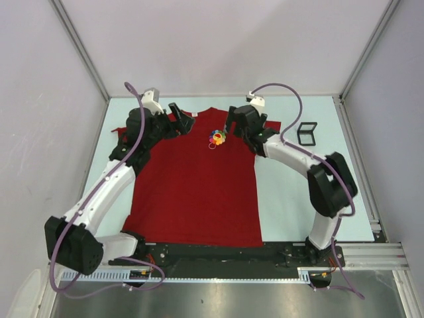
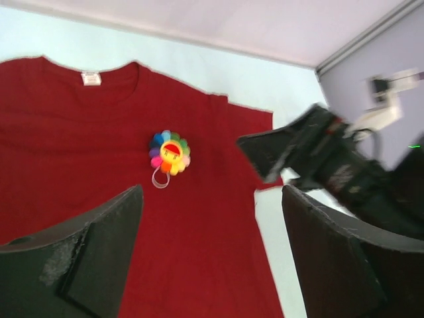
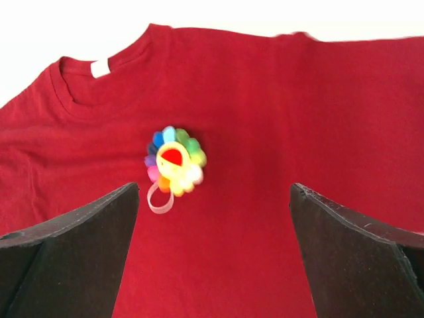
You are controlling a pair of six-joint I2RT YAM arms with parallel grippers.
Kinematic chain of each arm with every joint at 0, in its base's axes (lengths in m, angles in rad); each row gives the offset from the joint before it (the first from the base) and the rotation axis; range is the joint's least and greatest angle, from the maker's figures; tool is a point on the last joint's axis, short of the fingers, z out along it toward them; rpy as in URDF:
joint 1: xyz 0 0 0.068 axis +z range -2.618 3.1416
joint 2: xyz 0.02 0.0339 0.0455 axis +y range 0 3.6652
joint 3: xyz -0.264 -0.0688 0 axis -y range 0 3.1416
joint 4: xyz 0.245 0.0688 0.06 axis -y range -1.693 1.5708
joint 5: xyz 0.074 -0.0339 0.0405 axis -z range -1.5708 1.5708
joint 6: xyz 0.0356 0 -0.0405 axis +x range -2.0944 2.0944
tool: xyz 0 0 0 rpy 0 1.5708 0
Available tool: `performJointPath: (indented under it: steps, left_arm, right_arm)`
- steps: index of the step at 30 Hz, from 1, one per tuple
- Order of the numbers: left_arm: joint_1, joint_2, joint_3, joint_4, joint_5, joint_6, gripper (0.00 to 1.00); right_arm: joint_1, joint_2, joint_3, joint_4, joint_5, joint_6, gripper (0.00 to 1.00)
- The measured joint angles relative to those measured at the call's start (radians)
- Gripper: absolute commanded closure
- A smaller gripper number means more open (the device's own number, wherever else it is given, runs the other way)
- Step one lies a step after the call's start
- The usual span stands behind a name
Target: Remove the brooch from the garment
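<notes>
Top external: left end effector [image 1: 181, 118], right end effector [image 1: 232, 124] spread; brooch [image 1: 217, 137] outside apparent tray [image 1: 307, 124]

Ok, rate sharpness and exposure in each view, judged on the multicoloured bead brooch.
Top external: evenly lit, sharp, multicoloured flower-shaped bead brooch tiny. Left wrist: brooch soft, black right arm blurred. Right wrist: brooch slightly soft; pale table above the dark-red T-shirt blown white.

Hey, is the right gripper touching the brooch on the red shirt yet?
Apart. The right wrist view shows the right gripper open, with bare red shirt lying between either finger and the brooch.
</notes>
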Motion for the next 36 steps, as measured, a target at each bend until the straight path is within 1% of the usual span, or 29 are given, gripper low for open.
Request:
performJointPath:
  steps: [4, 6, 10, 11, 12, 13, 15, 16, 20, 25, 28, 30, 31, 32, 36]
  left_arm:
    - [0.000, 0.074, -0.017, 0.144, -0.001, -0.050, 0.14]
    - [0.003, 0.124, -0.017, 0.211, 0.000, -0.063, 0.21]
    - [0.014, 0.272, 0.025, 0.292, 0.000, -0.085, 0.30]
    - [0.018, 0.327, 0.045, 0.315, 0.000, -0.087, 0.36]
    - [0.021, 0.362, 0.057, 0.330, 0.000, -0.087, 0.41]
    - [0.025, 0.400, 0.071, 0.341, 0.001, -0.087, 0.54]
    - [0.031, 0.475, 0.105, 0.348, 0.002, -0.083, 0.59]
    - [0.033, 0.505, 0.119, 0.352, 0.005, -0.083, 0.64]
    - [0.035, 0.580, 0.137, 0.377, 0.028, -0.084, 0.67]
    - [0.035, 0.669, 0.187, 0.340, 0.086, -0.084, 0.72]
    - [0.035, 0.728, 0.216, 0.329, 0.116, -0.089, 0.70]
    - [0.034, 0.756, 0.219, 0.322, 0.129, -0.095, 0.69]
    - [0.034, 0.771, 0.224, 0.309, 0.134, -0.102, 0.69]
    - [0.032, 0.789, 0.234, 0.296, 0.141, -0.105, 0.69]
    - [0.030, 0.859, 0.290, 0.259, 0.166, -0.112, 0.74]
  right_arm:
    - [-0.031, 0.144, 0.069, 0.093, -0.082, 0.003, 0.00]
    - [-0.045, 0.206, 0.109, 0.129, -0.127, 0.011, 0.01]
    - [-0.068, 0.308, 0.199, 0.174, -0.217, 0.023, 0.06]
    - [-0.072, 0.335, 0.222, 0.192, -0.241, 0.021, 0.08]
    - [-0.074, 0.350, 0.231, 0.206, -0.256, 0.019, 0.13]
    - [-0.075, 0.367, 0.239, 0.219, -0.274, 0.016, 0.16]
    - [-0.074, 0.400, 0.252, 0.230, -0.314, 0.011, 0.20]
    - [-0.072, 0.415, 0.260, 0.229, -0.330, 0.011, 0.22]
    - [-0.063, 0.446, 0.273, 0.198, -0.357, 0.001, 0.23]
    - [-0.041, 0.445, 0.273, 0.172, -0.326, -0.054, 0.28]
    - [-0.034, 0.445, 0.273, 0.140, -0.305, -0.082, 0.29]
    - [-0.032, 0.445, 0.272, 0.129, -0.299, -0.085, 0.34]
    - [-0.032, 0.445, 0.270, 0.126, -0.296, -0.085, 0.34]
    - [-0.032, 0.445, 0.267, 0.126, -0.293, -0.085, 0.37]
    - [-0.035, 0.445, 0.259, 0.119, -0.290, -0.083, 0.37]
